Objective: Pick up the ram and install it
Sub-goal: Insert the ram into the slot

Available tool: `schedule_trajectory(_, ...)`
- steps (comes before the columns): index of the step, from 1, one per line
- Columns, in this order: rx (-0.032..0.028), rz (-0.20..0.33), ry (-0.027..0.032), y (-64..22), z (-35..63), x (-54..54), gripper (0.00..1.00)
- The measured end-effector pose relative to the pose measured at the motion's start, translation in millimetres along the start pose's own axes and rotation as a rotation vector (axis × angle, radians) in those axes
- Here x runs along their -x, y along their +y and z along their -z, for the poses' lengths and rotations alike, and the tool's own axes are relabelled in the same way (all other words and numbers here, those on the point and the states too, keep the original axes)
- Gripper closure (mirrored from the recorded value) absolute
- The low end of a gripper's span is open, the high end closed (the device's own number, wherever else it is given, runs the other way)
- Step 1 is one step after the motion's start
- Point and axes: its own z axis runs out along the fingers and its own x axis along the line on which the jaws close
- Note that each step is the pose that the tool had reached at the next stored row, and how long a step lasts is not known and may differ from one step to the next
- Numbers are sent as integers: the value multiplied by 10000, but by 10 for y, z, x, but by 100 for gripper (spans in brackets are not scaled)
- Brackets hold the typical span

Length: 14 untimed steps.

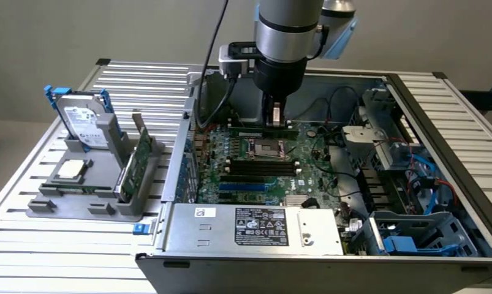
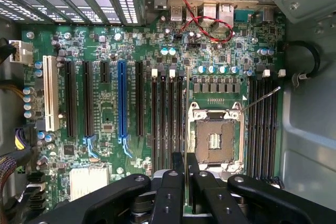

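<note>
As the arm stands over the open computer case (image 1: 229, 275), its gripper (image 1: 276, 119) is pressed together on the ram (image 1: 258, 132), with a finger on each flat face off-centre along the stick's length.

- **Gripper** (image 2: 186, 157): black fingers set close, with a narrow gap taken up by the board seen edge-on.
- **Ram** (image 2: 187, 108): a long, thin green stick standing on its long edge. It lies along the row of memory slots (image 2: 163, 124), just beside the processor socket (image 2: 214, 140). Whether it is seated in a slot or only resting at its mouth cannot be told.
- **Handling, by judgement:** the ram looks light and stiff, but thin and easily damaged. It would likely flex or crack under a twist, and its chips and contact edge want no pressure. The sound hold is across the two faces at mid-length, near the upper edge, so the stick hangs level and any push spreads evenly to both ends. A hold off-centre would likely tilt it in the slot.
- **Motherboard** (image 1: 303, 177): green, lying flat in the case, with black slots (image 1: 262, 166) on the near side of the socket.
- **Power supply** (image 1: 262, 226): grey, labelled box at the case's near wall.
- **Holder** (image 1: 74, 208): grey, on the slatted worktop (image 1: 33, 257) at the exterior view's left, well apart from the gripper. It carries an upright hard drive (image 1: 86, 125) and an expansion card (image 1: 140, 165).
</note>
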Motion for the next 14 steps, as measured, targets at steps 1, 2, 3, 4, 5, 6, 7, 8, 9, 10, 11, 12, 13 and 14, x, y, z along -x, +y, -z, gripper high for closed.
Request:
schedule_trajectory(1,-1,0,-1,0,-19,-1,86)
schedule_trajectory(2,0,1,0,-1,-37,-2,86)
schedule_trajectory(3,0,1,1,-1,-55,-4,86)
schedule_trajectory(4,-1,1,0,-1,-73,-5,86)
schedule_trajectory(5,0,0,2,-1,-91,-7,86)
schedule_trajectory(6,0,0,1,-1,-108,-8,86)
schedule_trajectory(7,-1,1,1,-1,-127,-10,86)
schedule_trajectory(8,0,6,1,-1,-145,-11,86)
schedule_trajectory(9,1,20,2,-1,-163,-13,86)
schedule_trajectory(10,5,56,6,-5,-182,-14,86)
schedule_trajectory(11,8,103,12,-10,-200,-16,86)
schedule_trajectory(12,13,155,27,-12,-215,-17,86)
schedule_trajectory(13,17,211,50,-15,-227,-19,86)
schedule_trajectory(14,22,261,79,-18,-237,-20,86)
